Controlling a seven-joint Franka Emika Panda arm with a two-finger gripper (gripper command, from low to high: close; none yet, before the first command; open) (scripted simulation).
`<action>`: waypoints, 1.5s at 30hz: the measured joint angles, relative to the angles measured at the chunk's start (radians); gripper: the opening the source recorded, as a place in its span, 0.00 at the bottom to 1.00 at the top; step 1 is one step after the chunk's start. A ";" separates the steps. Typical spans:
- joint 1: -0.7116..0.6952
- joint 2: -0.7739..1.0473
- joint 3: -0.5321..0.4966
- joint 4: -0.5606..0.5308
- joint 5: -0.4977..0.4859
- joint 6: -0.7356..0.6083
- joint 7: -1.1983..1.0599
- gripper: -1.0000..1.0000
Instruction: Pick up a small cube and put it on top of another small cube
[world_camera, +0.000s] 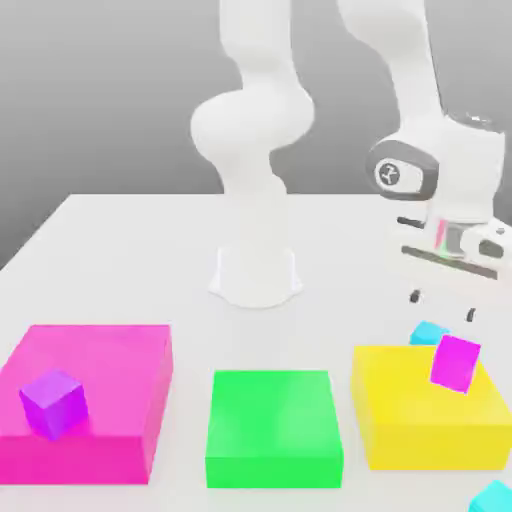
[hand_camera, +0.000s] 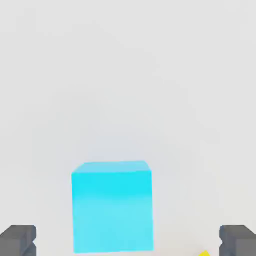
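**Hand poised over the cyan cube**

The hand (world_camera: 443, 305) hovers with fingers apart above the cyan cube (hand_camera: 112, 206), which sits on the tabletop (world_camera: 130, 250) just behind the yellow block (world_camera: 425, 425). Descending off-centre could knock it away. The exterior view adds a magenta cube (world_camera: 455, 363) nearby and another cyan cube (world_camera: 494, 496).

Exterior view facing arm base across table (world_camera: 110, 240); hand view close above cyan cube (hand_camera: 112, 207)

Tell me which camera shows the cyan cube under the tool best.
The hand view: the cyan cube sits large between the open tool fingertips, top and front face plain. In the exterior view the same cube shows as a small corner behind the yellow block and the magenta cube.
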 joint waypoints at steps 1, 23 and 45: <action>0.006 0.036 -0.010 0.006 -0.009 0.029 0.005 0.50; 0.055 -0.045 0.000 0.075 0.013 -0.099 -0.100 0.00; -0.499 -0.045 -0.413 0.452 -0.036 -0.457 0.360 0.00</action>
